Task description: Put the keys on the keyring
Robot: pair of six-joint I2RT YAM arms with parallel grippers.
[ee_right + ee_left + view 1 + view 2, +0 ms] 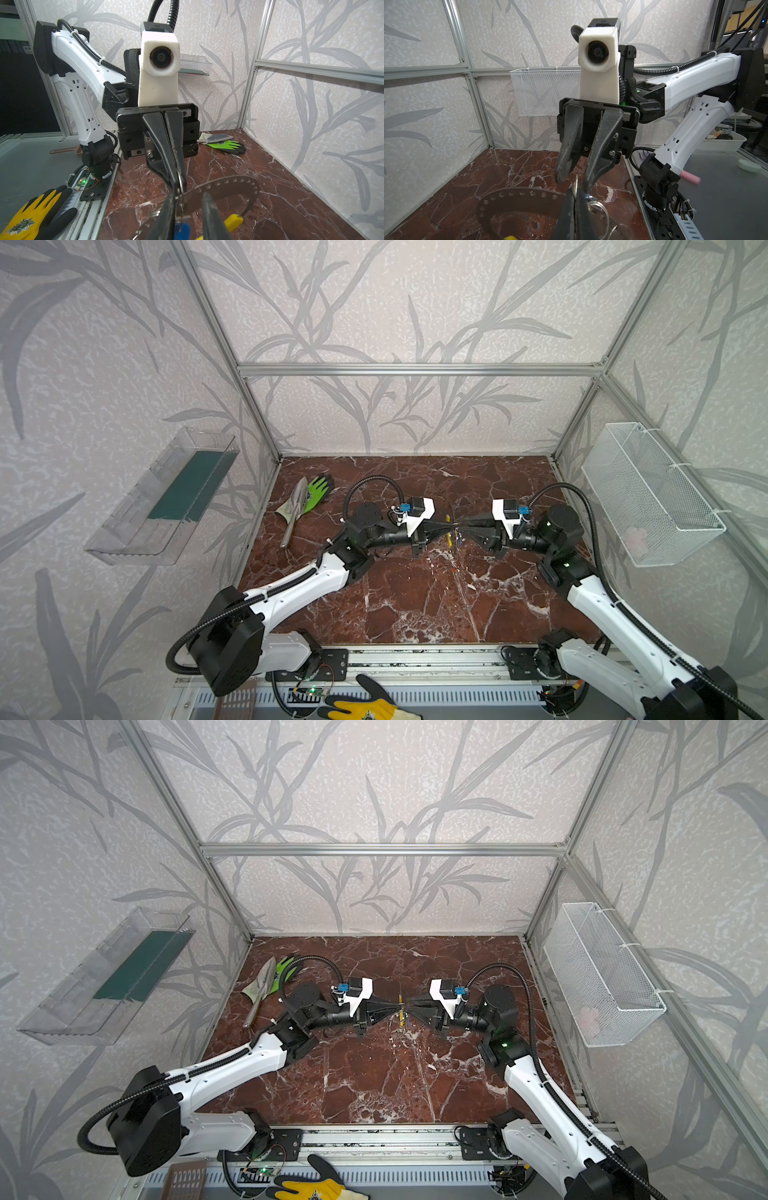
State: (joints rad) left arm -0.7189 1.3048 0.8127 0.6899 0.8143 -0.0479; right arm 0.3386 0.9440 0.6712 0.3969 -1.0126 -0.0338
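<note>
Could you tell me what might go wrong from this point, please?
The left gripper pinches the thin grey dotted hoop only at its fingertips, in mid-air; a nudge could twist it loose. The right gripper, jaws apart around a small silvery split ring, might close off-centre and miss it.

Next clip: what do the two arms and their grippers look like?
The left arm and right arm have white shells, black joints and black corrugated cable hoses zip-tied alongside. The left gripper and right gripper have black tapered jaws under white camera housings with small blue connectors.
</note>
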